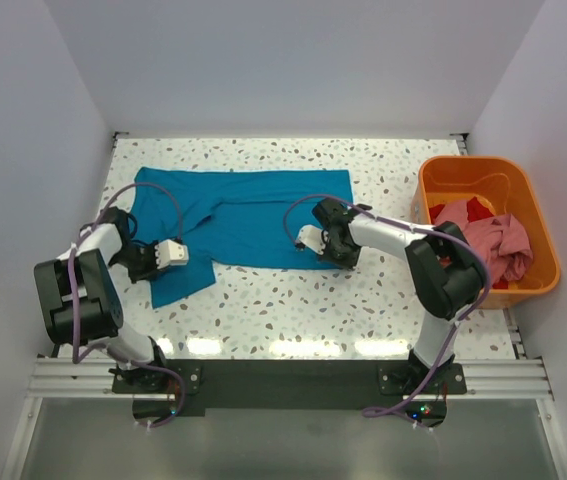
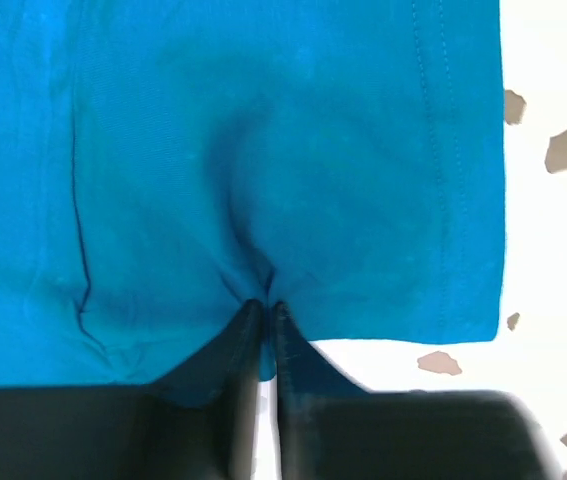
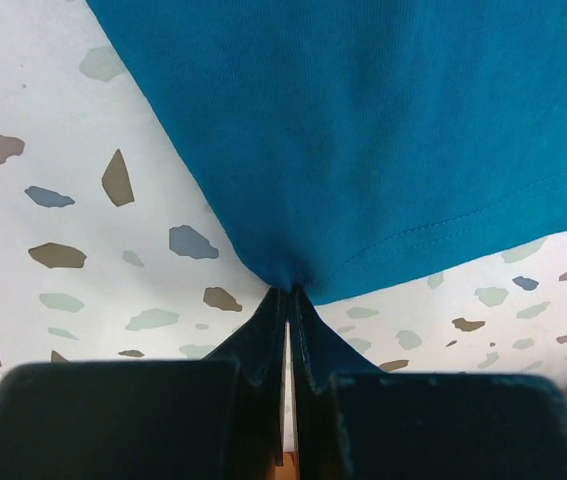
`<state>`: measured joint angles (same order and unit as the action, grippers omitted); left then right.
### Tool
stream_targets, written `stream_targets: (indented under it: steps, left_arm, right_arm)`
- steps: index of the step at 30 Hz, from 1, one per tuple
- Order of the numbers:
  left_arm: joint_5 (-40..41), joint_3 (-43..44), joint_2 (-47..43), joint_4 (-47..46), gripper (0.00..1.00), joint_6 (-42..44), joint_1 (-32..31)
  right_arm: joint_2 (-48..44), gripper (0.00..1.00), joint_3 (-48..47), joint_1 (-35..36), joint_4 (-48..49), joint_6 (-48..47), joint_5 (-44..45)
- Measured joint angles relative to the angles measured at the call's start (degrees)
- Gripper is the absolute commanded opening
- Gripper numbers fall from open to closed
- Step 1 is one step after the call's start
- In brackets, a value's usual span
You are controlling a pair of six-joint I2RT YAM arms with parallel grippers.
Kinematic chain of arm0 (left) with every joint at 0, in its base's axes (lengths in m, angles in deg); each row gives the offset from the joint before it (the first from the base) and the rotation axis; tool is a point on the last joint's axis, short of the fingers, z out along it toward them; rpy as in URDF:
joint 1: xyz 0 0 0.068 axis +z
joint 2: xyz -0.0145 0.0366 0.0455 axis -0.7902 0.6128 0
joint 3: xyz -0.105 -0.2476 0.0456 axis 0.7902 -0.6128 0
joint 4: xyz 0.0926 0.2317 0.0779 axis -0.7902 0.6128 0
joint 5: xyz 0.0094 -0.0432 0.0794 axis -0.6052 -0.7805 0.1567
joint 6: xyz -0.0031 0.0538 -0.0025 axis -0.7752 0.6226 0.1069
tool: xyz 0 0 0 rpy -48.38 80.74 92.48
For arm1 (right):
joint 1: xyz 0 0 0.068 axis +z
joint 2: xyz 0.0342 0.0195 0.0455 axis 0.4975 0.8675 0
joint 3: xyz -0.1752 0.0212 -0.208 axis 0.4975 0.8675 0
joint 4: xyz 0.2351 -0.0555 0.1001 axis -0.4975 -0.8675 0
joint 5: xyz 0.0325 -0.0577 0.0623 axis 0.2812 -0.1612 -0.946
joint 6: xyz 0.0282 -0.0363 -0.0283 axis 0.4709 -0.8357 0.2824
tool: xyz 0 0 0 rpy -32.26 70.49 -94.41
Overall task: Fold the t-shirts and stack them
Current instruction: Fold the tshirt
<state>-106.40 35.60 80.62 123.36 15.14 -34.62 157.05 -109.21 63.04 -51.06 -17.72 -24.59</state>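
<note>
A teal-blue t-shirt (image 1: 243, 215) lies spread across the back middle of the table, one part hanging toward the front left. My left gripper (image 1: 185, 253) is shut on its cloth near the front left part; the left wrist view shows the cloth (image 2: 263, 180) puckered at the shut tips (image 2: 267, 305). My right gripper (image 1: 308, 240) is shut on the shirt's front right corner; in the right wrist view the corner (image 3: 363, 150) bunches at the shut tips (image 3: 291, 292). A pink shirt (image 1: 498, 245) and a red shirt (image 1: 475, 208) lie bundled in the tub.
An orange plastic tub (image 1: 468, 172) stands at the right edge of the speckled table (image 1: 293, 310). White walls close in the back and both sides. A metal rail runs along the near edge.
</note>
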Motion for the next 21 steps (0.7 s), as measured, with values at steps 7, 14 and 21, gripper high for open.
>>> stream_targets:
  steps: [7, 14, 21]
  left_arm:
    - [0.6, 0.5, -2.9, 9.9, 0.00, 2.1, 1.9]
    - [-1.9, 13.0, -3.5, 21.6, 0.00, 1.8, 4.5]
    - [-6.1, 24.6, 0.9, 26.0, 0.00, -0.1, 4.7]
  right_arm:
    - [-2.5, 0.00, 0.4, -1.0, -3.6, -0.1, -2.9]
    - [-10.1, 0.00, -0.3, -3.0, -9.6, -0.8, -5.9]
    - [-7.6, 0.00, -7.4, -6.7, -12.5, -2.6, -7.3]
